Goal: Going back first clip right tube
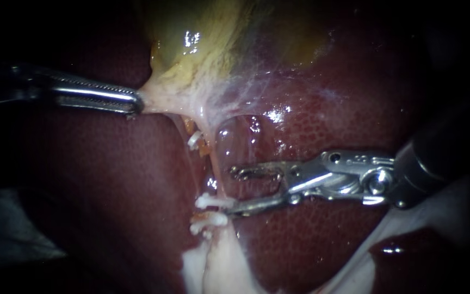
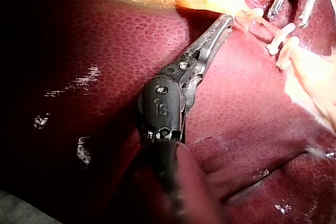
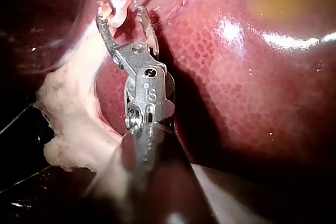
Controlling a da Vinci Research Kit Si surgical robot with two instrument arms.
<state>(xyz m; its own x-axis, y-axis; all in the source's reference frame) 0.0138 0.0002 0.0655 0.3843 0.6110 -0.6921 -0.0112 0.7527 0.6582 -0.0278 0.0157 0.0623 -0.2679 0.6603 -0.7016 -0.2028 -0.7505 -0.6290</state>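
Endoscope view: liver [image 1: 110,179] fills field; gallbladder [image 1: 191,49] at 12 o'clock. From 9 the left instrument [image 1: 137,102] lies level, jaws pinching gallbladder edge. From 3 the right instrument [image 1: 231,190] points toward 9, jaws spread, lower jaw just beside white clip [image 1: 212,202]. Clip sits just below centre, long axis 9–3, across tube [image 1: 211,166] running 12–6.

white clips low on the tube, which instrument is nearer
Right. The right instrument, jaws open, has a tip beside the white clips; the left instrument grips the gallbladder farther up.
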